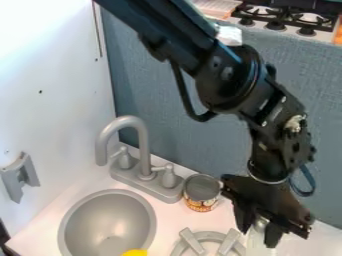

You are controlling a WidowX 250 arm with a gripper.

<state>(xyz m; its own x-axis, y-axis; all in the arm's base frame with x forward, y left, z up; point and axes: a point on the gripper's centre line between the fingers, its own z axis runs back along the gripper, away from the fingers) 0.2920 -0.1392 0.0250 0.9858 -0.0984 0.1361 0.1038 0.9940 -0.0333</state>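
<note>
The black gripper [259, 234] hangs in the lower right of the frame, at the end of the robot arm [234, 85], which enters at the top edge and slants down to the right. A pale, silvery object [256, 240], partly hidden, lies at the tip of the gripper near the bottom edge; its exact shape is unclear. Whether the pincer is spread around this object or pinching it cannot be told. A dark blue loop [309, 180] is seen to the right of the gripper's upper part.

Left of the gripper, an open-topped can [202, 193] with a coloured label stands upright on the white counter [40, 235]. Below the can, at the bottom edge, lies a grey burner ring [180, 245] with raised bars, just left of the silvery object.

A round grey sink [87, 207] occupies the lower left of the frame; a yellow item [135, 252], cut off by the bottom edge, shows at its lower right. Behind the sink stands a grey faucet [142, 137] with a curved spout and two handles, its base close to the can.

A white panel [53, 75] forms the left side of the frame and bears a grey bracket [20, 175] at the left edge. A blue-grey partition [170, 145] spans the area behind the counter. Beyond it, in the upper right, is a stove [320, 30] with black grates and dark knobs.
</note>
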